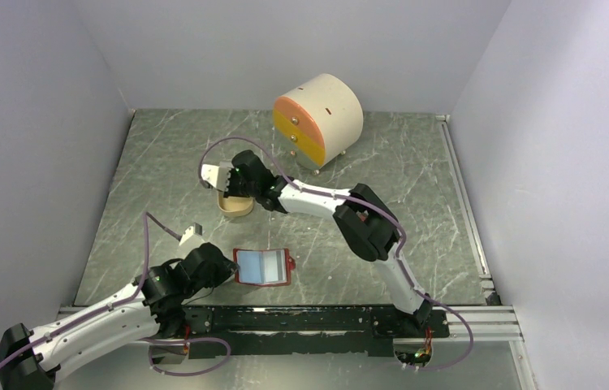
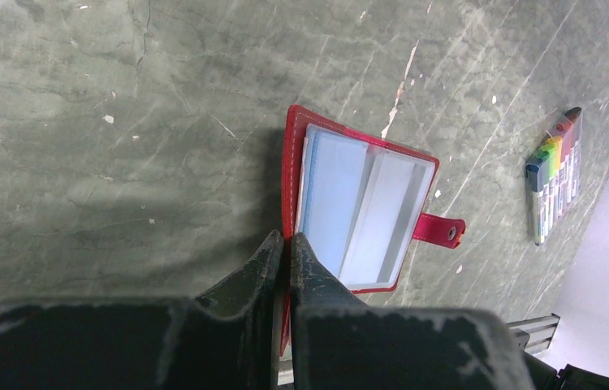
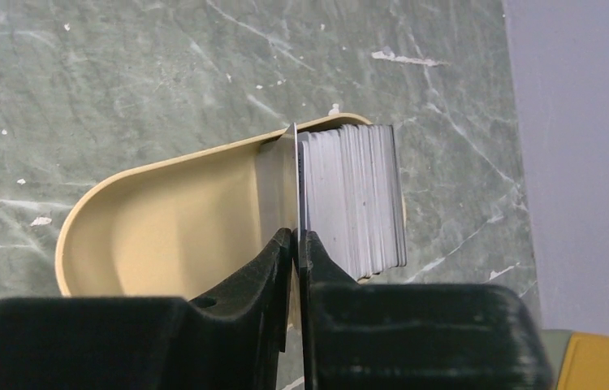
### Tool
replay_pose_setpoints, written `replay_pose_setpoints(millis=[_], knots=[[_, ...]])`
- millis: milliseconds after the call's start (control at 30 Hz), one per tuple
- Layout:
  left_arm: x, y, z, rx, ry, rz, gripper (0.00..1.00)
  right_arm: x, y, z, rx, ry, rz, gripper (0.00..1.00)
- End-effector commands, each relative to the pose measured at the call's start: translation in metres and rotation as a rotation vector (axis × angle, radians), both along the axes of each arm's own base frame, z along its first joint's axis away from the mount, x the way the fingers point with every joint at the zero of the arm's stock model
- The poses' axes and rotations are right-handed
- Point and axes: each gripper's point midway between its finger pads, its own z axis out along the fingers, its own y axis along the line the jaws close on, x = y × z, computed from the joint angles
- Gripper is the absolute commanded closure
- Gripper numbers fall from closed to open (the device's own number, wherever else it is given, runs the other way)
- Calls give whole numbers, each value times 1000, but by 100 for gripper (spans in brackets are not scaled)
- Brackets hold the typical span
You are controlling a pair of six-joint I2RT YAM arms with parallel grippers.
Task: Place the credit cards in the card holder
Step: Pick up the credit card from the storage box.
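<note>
The card holder (image 2: 366, 211) lies open on the table, red outside with pale blue pockets and a snap tab on its right; from above the card holder (image 1: 262, 266) sits near the front edge. My left gripper (image 2: 287, 240) is shut on its red left cover edge, seen from above as the left gripper (image 1: 234, 268). A stack of silver-grey credit cards (image 3: 358, 195) stands on edge at the right end of a tan tray (image 3: 163, 219). My right gripper (image 3: 295, 236) is shut on one card (image 3: 295, 162), seen edge-on just left of the stack. From above, the right gripper (image 1: 228, 193) covers the cards.
A round cream cabinet (image 1: 317, 118) with orange and yellow drawer fronts stands at the back. A bundle of rainbow-coloured sticks (image 2: 555, 175) lies right of the card holder. The tan tray (image 1: 239, 208) sits left of centre. A metal rail (image 1: 301, 313) runs along the near edge.
</note>
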Motion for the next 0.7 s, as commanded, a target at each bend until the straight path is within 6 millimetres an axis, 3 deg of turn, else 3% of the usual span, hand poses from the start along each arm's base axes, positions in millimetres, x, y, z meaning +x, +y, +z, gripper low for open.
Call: replay_pose_setpoints(millis=[0,100,200,433,667], knots=[[4,-8,13,-38,-28,-9,91,15,0,33,55,-30,-21,89],[4,-8,13,-36,-28,-12,91,18,0,33,63,-17,-20,94],[4,-8,12,-33,-25,-12,91,18,1,32,72,7,-22,91],[4,-8,12,-36,-24,-10,91,14,4,28,87,57,-5,99],[4,-8,12,-36,-23,-8,91,-4,5,31,94,121,64,100]])
